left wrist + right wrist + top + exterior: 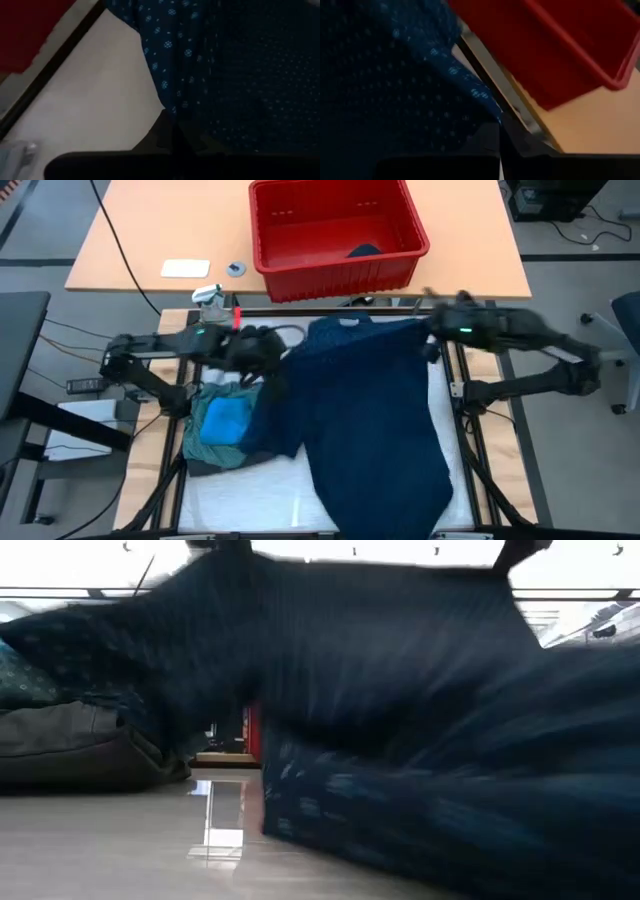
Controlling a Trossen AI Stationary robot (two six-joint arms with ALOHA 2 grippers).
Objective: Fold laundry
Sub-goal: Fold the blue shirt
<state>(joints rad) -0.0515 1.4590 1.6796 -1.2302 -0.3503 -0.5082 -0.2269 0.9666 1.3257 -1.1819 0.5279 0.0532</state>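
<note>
The navy dotted piece stretches across the middle of the table between my two grippers. Its far edge is raised and its near part lies on the white table top. My left gripper is shut on its far left end and my right gripper on its far right end. On the table's left lies a pile of laundry: a bright blue piece on the teal-green shirt, with a dark grey piece underneath. My left gripper pinches an edge of the navy dotted piece between its two fingers, slanting down from the table's left. The cloth runs away from the fingers toward the other arm; how many layers cannot be seen. My right gripper pinches the opposite edge of the piece between its fingers, slanting down from the table's right. The cloth is held up above the table at that end and slopes down to the near part.
A red bin stands on the wooden table just beyond the far edge, with a dark item inside. A clear spray bottle stands at the far left corner. Black frame rails run along the table's sides. White table top shows near the front left.
</note>
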